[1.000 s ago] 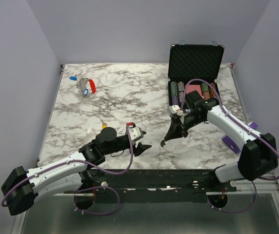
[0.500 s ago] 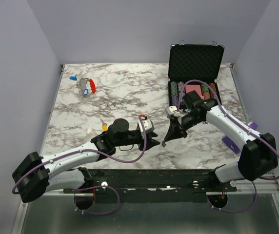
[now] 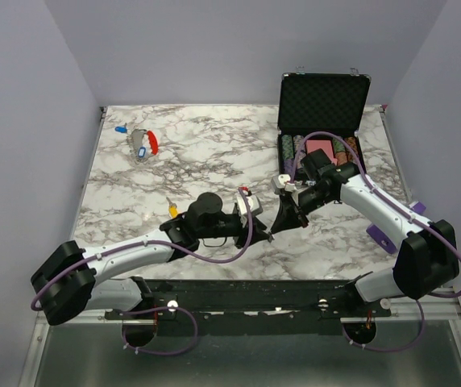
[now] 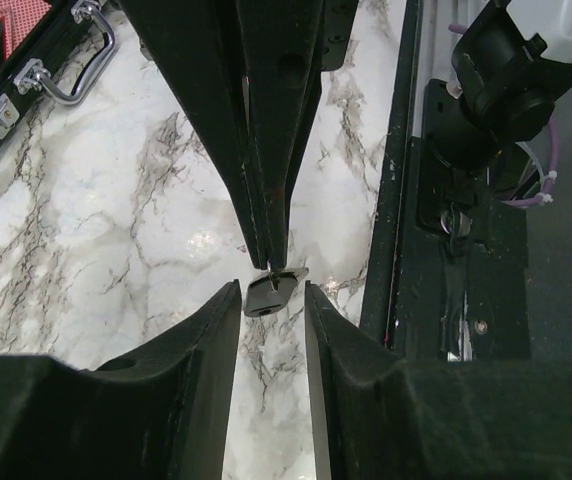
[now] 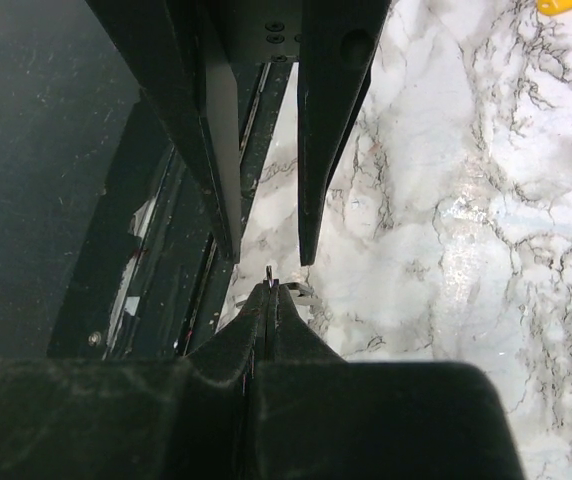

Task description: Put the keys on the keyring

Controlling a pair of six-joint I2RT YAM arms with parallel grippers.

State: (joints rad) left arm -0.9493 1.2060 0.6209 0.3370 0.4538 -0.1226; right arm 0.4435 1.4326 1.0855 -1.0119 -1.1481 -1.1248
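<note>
My right gripper [image 5: 269, 285] is shut on a small silver key [image 4: 266, 298], which is held at its tips well above the marble table [image 3: 214, 169] near the front edge. My left gripper [image 4: 272, 290] faces it, jaws apart, with the key between the fingertips [image 4: 228, 300] and a thin gap on both sides. From above, the left gripper [image 3: 260, 232] and right gripper [image 3: 272, 234] meet tip to tip. The keyring [image 3: 147, 143], a red clip on a grey piece, lies at the far left beside two blue-headed keys [image 3: 121, 128]. A yellow key [image 3: 172, 210] lies by the left arm.
An open black case [image 3: 323, 121] with poker chips stands at the back right. A purple block [image 3: 381, 235] sits by the right arm near the front right edge. The black front rail [image 4: 436, 250] runs close beside both grippers.
The left arm has swung right across the table front until its gripper meets the right gripper. Its jaws have narrowed around the key. The right gripper stayed in place, still shut.
</note>
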